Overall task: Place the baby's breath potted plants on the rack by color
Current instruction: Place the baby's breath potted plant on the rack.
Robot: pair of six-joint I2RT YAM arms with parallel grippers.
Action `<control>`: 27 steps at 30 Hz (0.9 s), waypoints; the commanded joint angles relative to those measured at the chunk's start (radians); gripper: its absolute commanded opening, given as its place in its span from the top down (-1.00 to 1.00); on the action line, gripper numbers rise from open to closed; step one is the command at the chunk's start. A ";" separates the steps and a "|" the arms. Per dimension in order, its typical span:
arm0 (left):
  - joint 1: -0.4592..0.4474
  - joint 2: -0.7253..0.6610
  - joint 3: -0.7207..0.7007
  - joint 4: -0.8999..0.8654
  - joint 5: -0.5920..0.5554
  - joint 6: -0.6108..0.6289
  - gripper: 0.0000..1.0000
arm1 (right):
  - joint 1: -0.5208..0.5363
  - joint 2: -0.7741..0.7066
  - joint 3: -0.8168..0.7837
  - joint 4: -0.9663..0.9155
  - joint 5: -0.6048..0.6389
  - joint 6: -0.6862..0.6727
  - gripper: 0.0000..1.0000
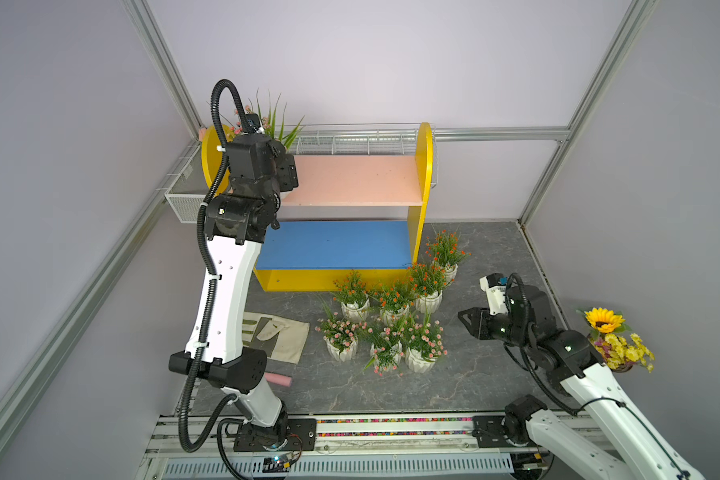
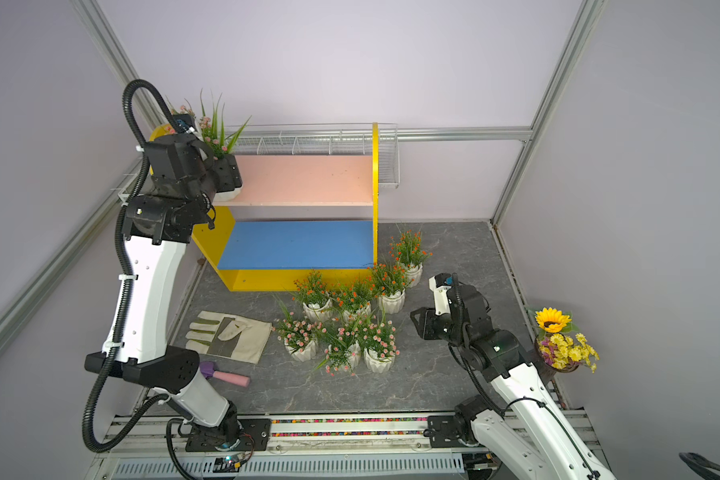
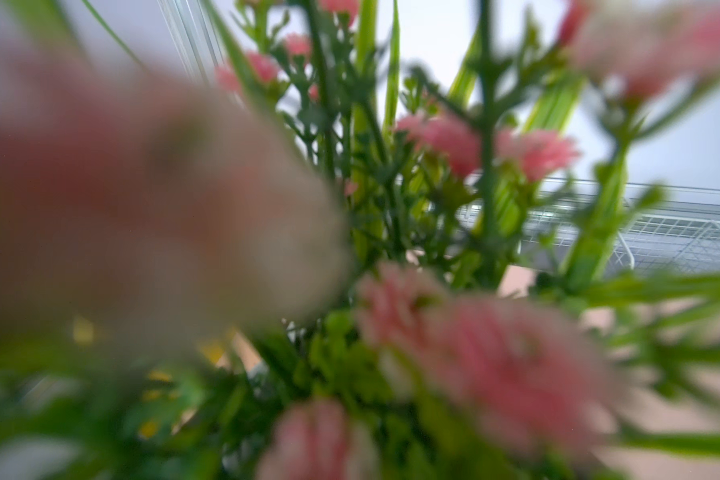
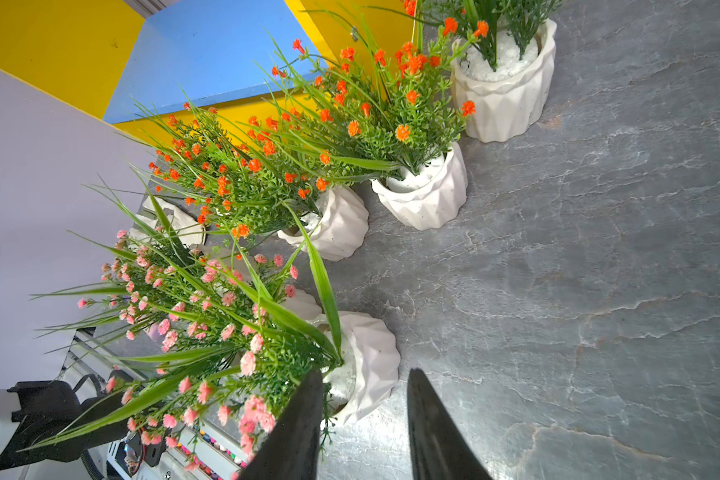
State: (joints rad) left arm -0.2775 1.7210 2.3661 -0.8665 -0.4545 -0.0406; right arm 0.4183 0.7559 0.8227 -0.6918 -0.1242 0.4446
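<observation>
At pink board (image 2: pixel 308 178): left end effector (image 2: pixel 228 178) grips pot (image 2: pixel 228 194).

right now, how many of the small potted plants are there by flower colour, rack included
pink plants on the table: 3
pink plant at the rack's top shelf: 1
orange-red plants on the table: 4
total: 8

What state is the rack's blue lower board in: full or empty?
Empty: the blue lower board shows bare in both top views.
</observation>
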 commanded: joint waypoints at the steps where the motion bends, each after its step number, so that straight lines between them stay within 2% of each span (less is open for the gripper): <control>1: 0.025 0.034 0.115 0.019 -0.008 -0.018 0.91 | -0.006 -0.028 -0.021 -0.031 0.011 0.023 0.25; 7: 0.082 0.113 0.220 -0.008 -0.006 -0.041 0.88 | -0.006 -0.041 -0.028 -0.044 0.030 0.022 0.24; 14: 0.132 0.161 0.226 -0.006 0.047 -0.075 0.86 | -0.007 -0.044 -0.025 -0.051 0.036 0.018 0.25; 20: 0.138 0.183 0.228 0.009 0.070 -0.080 0.84 | -0.007 -0.056 -0.036 -0.058 0.055 0.017 0.23; 22: 0.139 0.193 0.232 0.011 0.071 -0.076 0.79 | -0.008 -0.057 -0.038 -0.058 0.055 0.017 0.23; 26: 0.141 0.217 0.250 0.000 0.072 -0.067 0.48 | -0.007 -0.061 -0.042 -0.052 0.057 0.019 0.19; 27: 0.140 0.221 0.254 -0.004 0.073 -0.067 0.34 | -0.007 -0.061 -0.041 -0.050 0.056 0.017 0.17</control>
State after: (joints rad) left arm -0.1410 1.9232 2.5782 -0.8940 -0.3988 -0.0956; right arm 0.4141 0.7063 0.7963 -0.7364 -0.0757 0.4492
